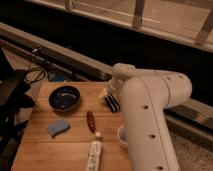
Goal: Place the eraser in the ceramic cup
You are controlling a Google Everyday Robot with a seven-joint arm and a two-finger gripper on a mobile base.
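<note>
At the far left of the frame the wooden surface (42, 152) begins, and on its upper left part sits a wide dark blue bowl (64, 97). Below it, toward the lower left, lies a blue wavy sponge (58, 128). Further right, near the middle, a reddish-brown oblong piece (90, 121) lies nearly upright in the frame, and under it a pale tube (94, 153) points toward the bottom edge.

Right of centre, the gripper (108, 95) hangs down from the wrist and meets the surface at the eraser (114, 104). The eraser is touching the gripper's tip or lies just under it, on its lower right side, with its long axis running from upper left to lower right. I cannot tell whether the gripper is closed on the eraser or only set against it.

The ceramic cup (121, 136) stands at the lower middle, below the eraser and a little to its right, half hidden behind the bulky white arm (150, 117) that fills the right side.

Judged from this, the move that matters is a short carry down the frame, roughly along the eraser's own long axis. The bar will likely need tipping on end to enter the narrow cup, and the arm's own body hides much of the rim
</note>
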